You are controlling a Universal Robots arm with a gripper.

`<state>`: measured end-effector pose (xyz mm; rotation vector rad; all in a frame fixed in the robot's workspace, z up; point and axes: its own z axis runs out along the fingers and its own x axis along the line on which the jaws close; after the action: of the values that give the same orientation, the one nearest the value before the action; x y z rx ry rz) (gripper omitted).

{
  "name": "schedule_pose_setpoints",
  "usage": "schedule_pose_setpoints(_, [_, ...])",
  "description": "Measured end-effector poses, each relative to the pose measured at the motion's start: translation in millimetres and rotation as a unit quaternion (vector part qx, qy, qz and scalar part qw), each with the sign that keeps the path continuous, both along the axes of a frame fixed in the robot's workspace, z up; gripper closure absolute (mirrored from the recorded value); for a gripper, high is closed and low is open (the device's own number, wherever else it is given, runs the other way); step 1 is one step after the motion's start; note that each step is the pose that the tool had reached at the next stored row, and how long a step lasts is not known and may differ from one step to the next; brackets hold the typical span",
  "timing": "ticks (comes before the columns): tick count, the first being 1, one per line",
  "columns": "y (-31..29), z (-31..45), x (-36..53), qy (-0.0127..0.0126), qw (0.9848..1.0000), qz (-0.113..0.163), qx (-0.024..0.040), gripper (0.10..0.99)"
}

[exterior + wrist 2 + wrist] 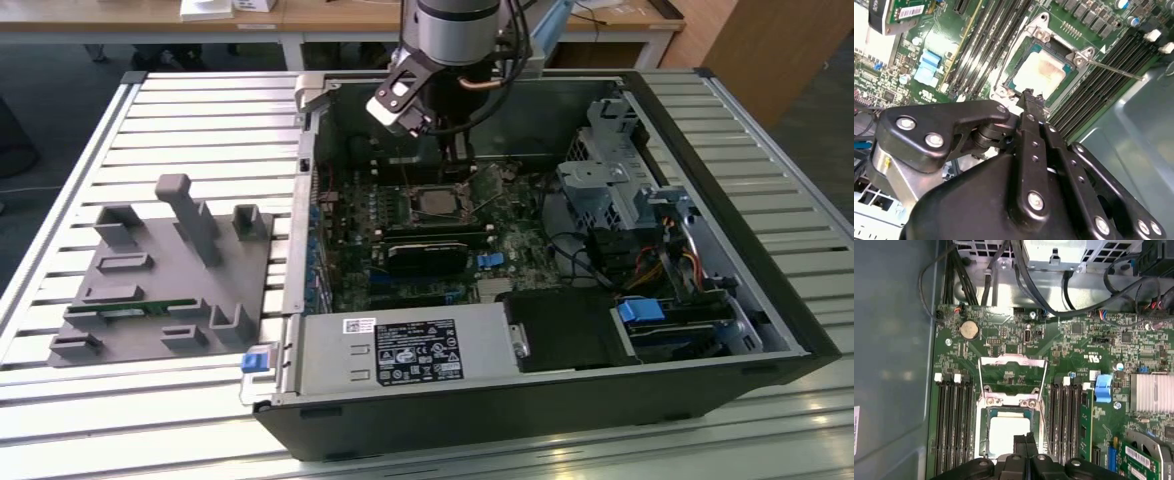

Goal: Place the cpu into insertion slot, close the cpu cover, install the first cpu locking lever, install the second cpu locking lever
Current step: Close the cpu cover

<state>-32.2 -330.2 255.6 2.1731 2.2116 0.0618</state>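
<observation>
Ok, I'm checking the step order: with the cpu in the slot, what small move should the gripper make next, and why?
Probably shift the gripper to the free edge of the cover to tip it down: the cpu lies in the slot, the cover looks swung open, and the shut gripper hangs over the cpu.

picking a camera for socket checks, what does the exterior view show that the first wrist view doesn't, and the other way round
The exterior view adds the grey fixture block on the slatted table, at the exterior view's left of the computer case, and the arm above the case. The first wrist view adds the cpu seated flat, the cpu cover folded back open, a coin battery and a blue clip. Both share the green motherboard, the insertion slot and the gripper, shut, close over the slot.
</observation>
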Motion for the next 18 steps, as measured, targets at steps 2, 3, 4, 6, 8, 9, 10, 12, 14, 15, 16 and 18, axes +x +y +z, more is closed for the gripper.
schedule_pose_setpoints(2, [0.0, 0.0, 3.8, 0.0001, 1.0, 0.0, 0.0001, 0.98])
schedule_pose_setpoints(3, [0.0, 0.0, 5.9, 0.0001, 1.0, 0.0, 0.0002, 0.98])
schedule_pose_setpoints(4, [0.0, 0.0, 8.6, 0.0001, 1.0, 0.0, 0.0004, 0.98])
schedule_pose_setpoints(6, [-0.1, 0.6, 12.0, 0.0002, 1.0, 0.0, 0.0008, 0.98])
schedule_pose_setpoints(8, [0.0, 4.8, 12.8, 0.0002, 1.0, 0.0, 0.001, 0.98])
schedule_pose_setpoints(9, [0.0, 7.5, 13.0, 0.0002, 1.0, 0.0, 0.001, 0.98])
schedule_pose_setpoints(10, [0.0, 9.6, 13.2, 0.0002, 1.0, 0.0, 0.0009, 0.98])
schedule_pose_setpoints(12, [0.0, 9.9, 15.0, 0.0002, 1.0, 0.0, 0.0017, 0.98])
schedule_pose_setpoints(14, [0.0, 10.0, 19.5, 0.0009, 1.0, 0.001, 0.0035, 0.98])
schedule_pose_setpoints(15, [0.0, 10.1, 22.0, 0.0014, 1.0, 0.003, 0.0054, 0.98])
schedule_pose_setpoints(16, [0.0, 10.1, 24.6, 0.0019, 1.0, 0.004, 0.0071, 0.98])
schedule_pose_setpoints(18, [0.1, 10.0, 30.9, 0.0036, 0.9999, 0.005, 0.0095, 0.98])
